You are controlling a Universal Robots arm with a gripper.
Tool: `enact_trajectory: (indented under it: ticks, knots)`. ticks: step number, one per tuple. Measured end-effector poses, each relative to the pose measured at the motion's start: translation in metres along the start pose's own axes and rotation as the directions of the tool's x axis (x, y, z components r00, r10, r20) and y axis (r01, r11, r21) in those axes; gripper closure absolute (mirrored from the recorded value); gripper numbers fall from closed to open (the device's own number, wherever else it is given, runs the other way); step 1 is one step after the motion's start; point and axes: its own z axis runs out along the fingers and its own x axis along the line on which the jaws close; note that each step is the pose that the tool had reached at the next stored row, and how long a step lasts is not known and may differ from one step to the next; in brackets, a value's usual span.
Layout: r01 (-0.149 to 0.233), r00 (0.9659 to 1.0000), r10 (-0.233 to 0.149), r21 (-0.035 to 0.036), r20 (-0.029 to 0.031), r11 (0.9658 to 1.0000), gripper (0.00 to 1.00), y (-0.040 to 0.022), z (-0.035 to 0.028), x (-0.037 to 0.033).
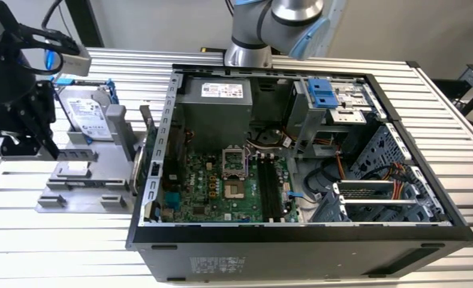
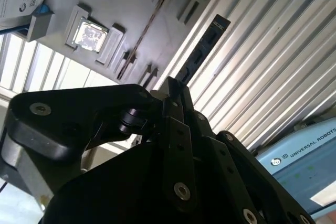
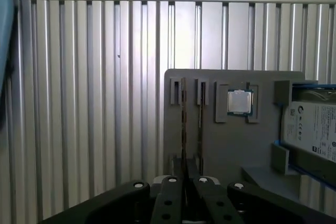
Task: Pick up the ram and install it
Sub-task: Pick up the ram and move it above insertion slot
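My gripper is shut on the ram, a long dark stick that juts out past the fingertips over the ribbed table. In the first wrist view the ram shows edge-on as a thin dark line rising from the gripper, in front of the grey holder plate. In the exterior view the gripper hangs at the far left, beside the holder and outside the open computer case. The black memory slots lie on the green motherboard inside the case.
A second thin stick stands in a slot of the holder. The holder also carries a processor chip and a hard drive. The case walls, a metal power supply box and drive cages surround the motherboard. The arm's base stands behind the case.
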Motion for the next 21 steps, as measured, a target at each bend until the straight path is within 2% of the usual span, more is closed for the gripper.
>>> enact_trajectory:
  ticks: [21]
  knots:
    - [0.000,1.0000,0.000,0.0001,0.0001,1.0000,1.00,0.0003,-0.0435,-0.0006]
